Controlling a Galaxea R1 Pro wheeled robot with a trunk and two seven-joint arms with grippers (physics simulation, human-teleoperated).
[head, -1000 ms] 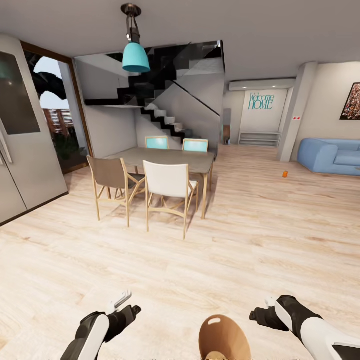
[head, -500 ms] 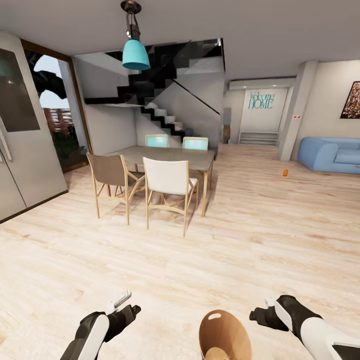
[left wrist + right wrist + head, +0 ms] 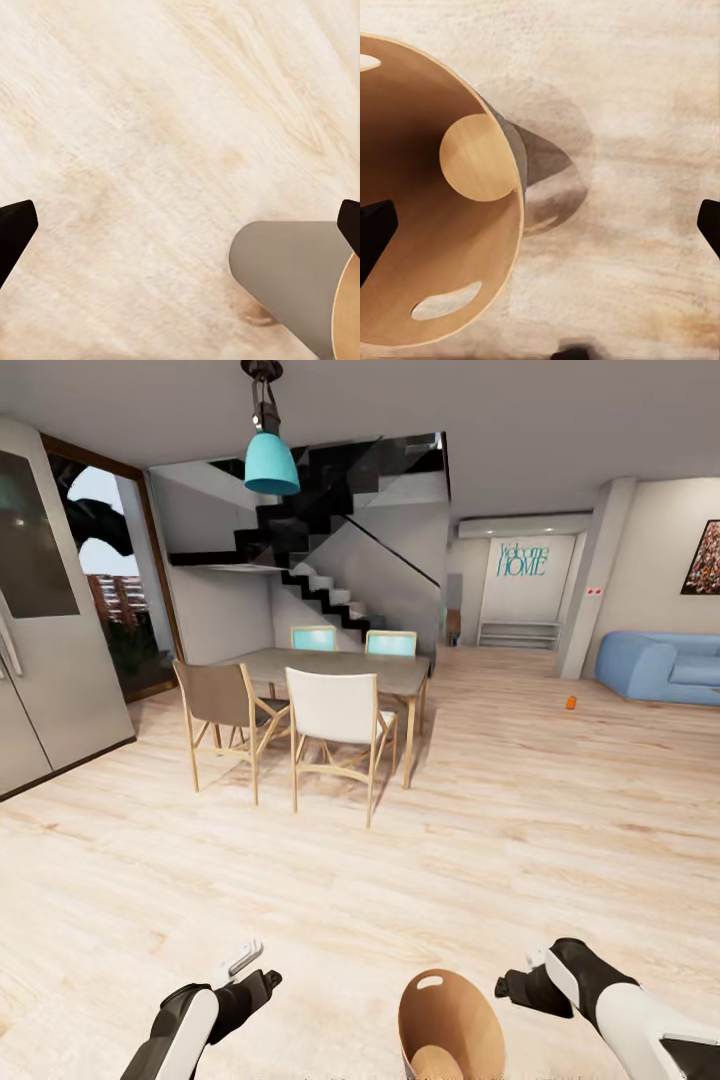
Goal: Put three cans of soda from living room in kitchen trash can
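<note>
1. So the tash can (image 3: 450, 1025) is sitting on the pale wood floor (image 3: 520, 840) right at the robot's feet, between the two arms. Looking down the right wrist view you can see straight into its tan inside (image 3: 435, 225) and it looks empty, no cans in there.
2. One orange can of soda (image 3: 571, 702) is way off across the room, on the floor just in front of the blue sofa (image 3: 665, 668). It's tiny from here, so I can't tell if it's upright or tipped. The other two I can't make out.
3. Left gripper (image 3: 243, 967) hangs low over bare floor. Its dark fingertips sit at opposite edges of the left wrist view, so it's spread wide with nothing in it. Same deal for the right gripper (image 3: 520, 988): spread wide, empty.
4. My read: this is the grab-the-bucket bit. After that, head right of the dining table (image 3: 335, 672) and its chairs (image 3: 335, 720), where the floor is open.
5. Tip: keep the arms tucked while rolling, and don't clip the bucket when reaching for it.
</note>
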